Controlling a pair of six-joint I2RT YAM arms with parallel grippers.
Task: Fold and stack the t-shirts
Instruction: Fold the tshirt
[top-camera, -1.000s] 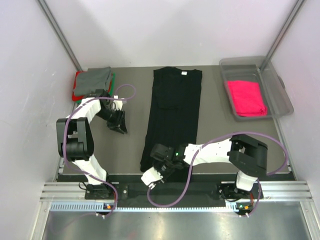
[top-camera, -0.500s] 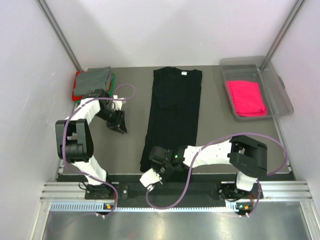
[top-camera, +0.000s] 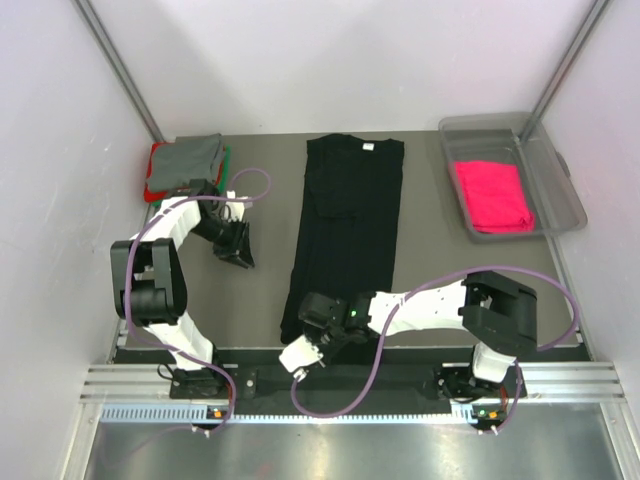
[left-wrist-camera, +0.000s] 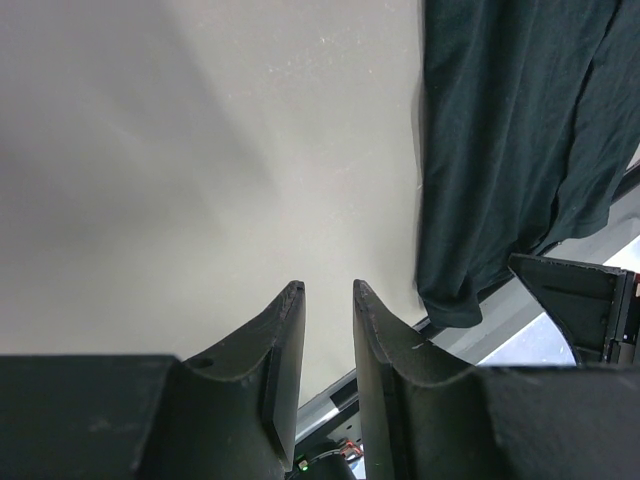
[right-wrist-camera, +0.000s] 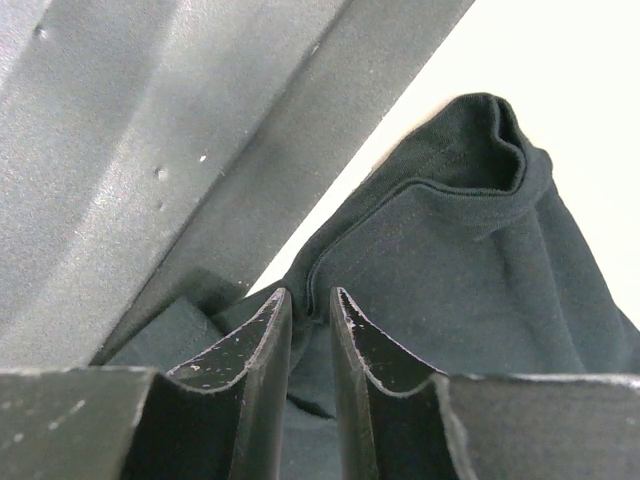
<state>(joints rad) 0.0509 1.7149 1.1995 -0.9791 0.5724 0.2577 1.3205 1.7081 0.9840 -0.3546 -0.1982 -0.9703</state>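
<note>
A black t-shirt (top-camera: 345, 220) lies folded into a long strip down the middle of the table, white neck label at the far end. My right gripper (top-camera: 312, 322) is at its near hem, part open at a fold of the black cloth (right-wrist-camera: 450, 260), which sits between the jaws of this gripper (right-wrist-camera: 310, 292). My left gripper (top-camera: 238, 252) is left of the shirt, over bare table, narrowly open and empty (left-wrist-camera: 328, 287). The shirt's edge shows at the right of the left wrist view (left-wrist-camera: 500, 150). A grey t-shirt (top-camera: 187, 155) tops a stack with a red one (top-camera: 155, 188) and a green one (top-camera: 227, 160).
A clear plastic bin (top-camera: 560, 180) at the far right holds a folded hot-pink t-shirt (top-camera: 492, 195). The table's near edge and metal rail (top-camera: 350, 380) run just behind the right gripper. White walls close in the left, right and back.
My right gripper has barely moved at the shirt's hem. The left arm has not moved.
</note>
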